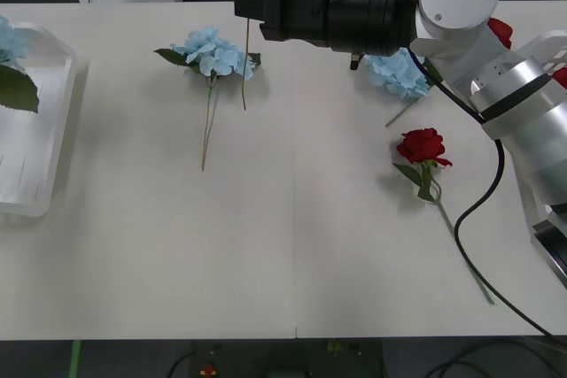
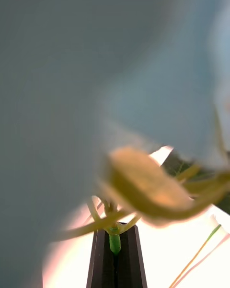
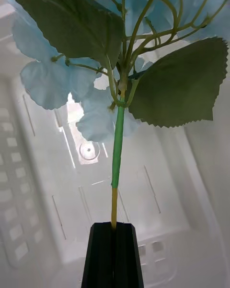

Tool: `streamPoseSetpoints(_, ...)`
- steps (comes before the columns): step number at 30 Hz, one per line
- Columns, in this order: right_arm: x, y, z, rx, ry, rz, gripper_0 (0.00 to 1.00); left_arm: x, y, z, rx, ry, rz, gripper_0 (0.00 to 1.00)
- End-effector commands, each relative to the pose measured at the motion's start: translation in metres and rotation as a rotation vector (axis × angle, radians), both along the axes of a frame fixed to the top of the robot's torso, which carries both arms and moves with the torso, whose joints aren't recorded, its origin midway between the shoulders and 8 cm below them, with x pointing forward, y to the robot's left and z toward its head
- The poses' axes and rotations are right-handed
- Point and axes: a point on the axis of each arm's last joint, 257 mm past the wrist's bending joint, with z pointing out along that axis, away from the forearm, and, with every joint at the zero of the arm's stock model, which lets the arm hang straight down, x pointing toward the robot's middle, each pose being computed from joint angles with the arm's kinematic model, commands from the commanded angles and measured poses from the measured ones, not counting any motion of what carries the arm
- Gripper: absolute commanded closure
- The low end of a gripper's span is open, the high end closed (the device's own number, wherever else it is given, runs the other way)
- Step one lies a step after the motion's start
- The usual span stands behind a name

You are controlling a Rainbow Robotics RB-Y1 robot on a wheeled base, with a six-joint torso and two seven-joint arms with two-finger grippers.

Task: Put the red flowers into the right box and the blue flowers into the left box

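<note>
On the white tabletop (image 1: 292, 245) one of the blue flowers (image 1: 213, 53) lies left of the middle near the far edge, its thin stem running toward the robot; another blue cluster (image 1: 398, 73) lies further right, partly under the right arm. One of the red flowers (image 1: 422, 146) lies just on the near side of that cluster, stem trailing toward the near right corner, with the arm's black cable looping beside it. A second red bloom (image 1: 501, 31) peeks out behind the arm's white joint near the right box (image 1: 554, 42), of which just a white corner is seen. The left box (image 1: 40, 130) sits at the tabletop's left edge with blue petals and a broad leaf above it. The wide middle and near part of the tabletop lie bare.

The right gripper (image 2: 115, 249) hangs high over the far edge, its black fingers clenched on the green stem of a blue flower (image 2: 143, 187) whose stem dangles down beside the lying one. The left gripper (image 3: 114, 254) is over the left box, fingers pressed together on the stem of a blue flower (image 3: 117, 139), the tray's slotted white walls close behind it
</note>
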Motion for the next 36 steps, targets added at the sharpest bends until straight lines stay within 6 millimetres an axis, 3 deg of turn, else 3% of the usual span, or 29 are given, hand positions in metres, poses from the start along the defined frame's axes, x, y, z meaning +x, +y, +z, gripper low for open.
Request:
streamPoseSetpoints(1,-0.015,0.029,0.034,0.022,-0.034,0.050,1.00,0.023,0.040,0.043,-0.031,-0.071,0.130,1.00)
streamPoseSetpoints(7,-0.018,0.035,0.036,0.035,-0.024,0.058,1.00,0.045,0.070,0.036,0.015,-0.078,0.219,1.00)
streamPoseSetpoints(10,-0.019,0.036,0.036,0.036,-0.023,0.058,1.00,0.046,0.091,0.024,0.080,-0.080,0.265,1.00)
streamPoseSetpoints(12,-0.020,0.038,0.039,0.042,-0.022,0.063,1.00,0.041,0.105,0.005,0.118,-0.048,0.292,1.00)
streamPoseSetpoints(18,-0.022,0.044,0.040,0.043,-0.022,0.067,1.00,0.043,0.101,-0.023,0.174,0.001,0.267,1.00)
streamPoseSetpoints(19,-0.023,0.045,0.040,0.042,-0.022,0.067,1.00,0.043,0.101,-0.024,0.179,0.005,0.263,0.80)
streamPoseSetpoints(20,-0.023,0.046,0.039,0.042,-0.023,0.066,1.00,0.043,0.101,-0.023,0.179,0.004,0.261,0.26)
streamPoseSetpoints(21,-0.022,0.046,0.039,0.041,-0.025,0.063,1.00,0.044,0.100,-0.023,0.177,0.003,0.259,0.01)
streamPoseSetpoints(25,-0.021,0.050,0.037,0.037,-0.026,0.058,1.00,0.047,0.096,-0.021,0.186,-0.002,0.229,0.00)
streamPoseSetpoints(28,-0.023,0.052,0.036,0.038,-0.020,0.059,1.00,0.055,0.086,-0.007,0.197,-0.041,0.168,0.00)
streamPoseSetpoints(32,-0.022,0.054,0.034,0.038,-0.018,0.055,1.00,0.062,0.052,0.009,0.072,-0.090,0.072,0.00)
streamPoseSetpoints(36,-0.022,0.056,0.035,0.043,-0.017,0.053,1.00,0.064,-0.006,0.025,-0.135,-0.136,-0.073,0.00)
